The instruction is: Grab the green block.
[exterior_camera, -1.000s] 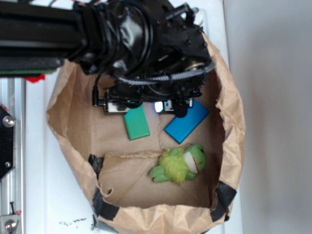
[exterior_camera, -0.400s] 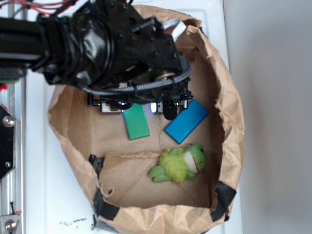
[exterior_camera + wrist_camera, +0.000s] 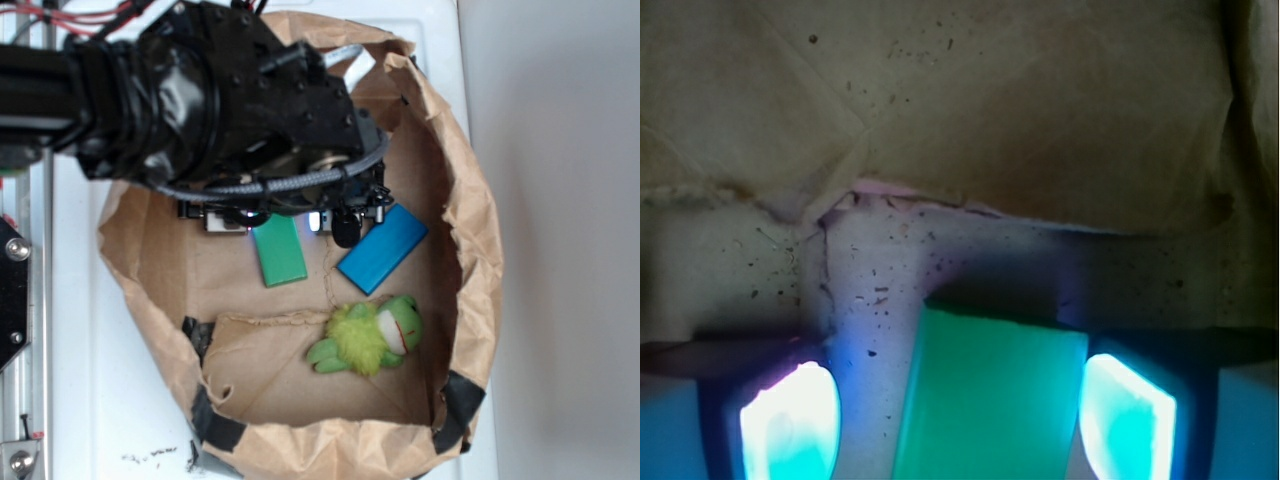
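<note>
Straddling the green block (image 3: 988, 395) with fingers spread apart — the gripper (image 3: 958, 415), not yet gripping.

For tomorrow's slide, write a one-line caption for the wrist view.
Open gripper straddling the green block on the brown paper bag, glowing pads on either side.

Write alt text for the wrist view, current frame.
A green block lies between the open gripper's two glowing fingers, nearer the right one, on the brown paper floor of a bag. A torn seam crosses the paper beyond it.
</note>
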Action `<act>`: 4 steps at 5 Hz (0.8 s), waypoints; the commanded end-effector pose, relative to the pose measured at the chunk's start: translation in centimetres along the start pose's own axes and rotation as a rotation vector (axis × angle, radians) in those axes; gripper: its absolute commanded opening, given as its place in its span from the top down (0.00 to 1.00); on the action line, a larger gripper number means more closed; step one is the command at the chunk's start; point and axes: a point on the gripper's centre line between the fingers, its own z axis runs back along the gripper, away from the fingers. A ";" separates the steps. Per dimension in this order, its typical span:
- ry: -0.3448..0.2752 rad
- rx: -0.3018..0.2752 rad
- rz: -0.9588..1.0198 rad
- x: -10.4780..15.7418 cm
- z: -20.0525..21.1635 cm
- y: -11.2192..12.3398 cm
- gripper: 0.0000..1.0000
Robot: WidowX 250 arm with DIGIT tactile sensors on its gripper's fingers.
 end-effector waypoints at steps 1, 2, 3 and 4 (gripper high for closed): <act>-0.053 0.017 -0.048 -0.8 -1.0 1.3 0.00; -0.067 0.027 -0.062 -1.0 -1.5 1.7 0.00; -0.067 0.021 -0.064 -1.1 -1.5 1.7 0.03; -0.069 0.007 -0.069 -1.0 -1.4 1.6 1.00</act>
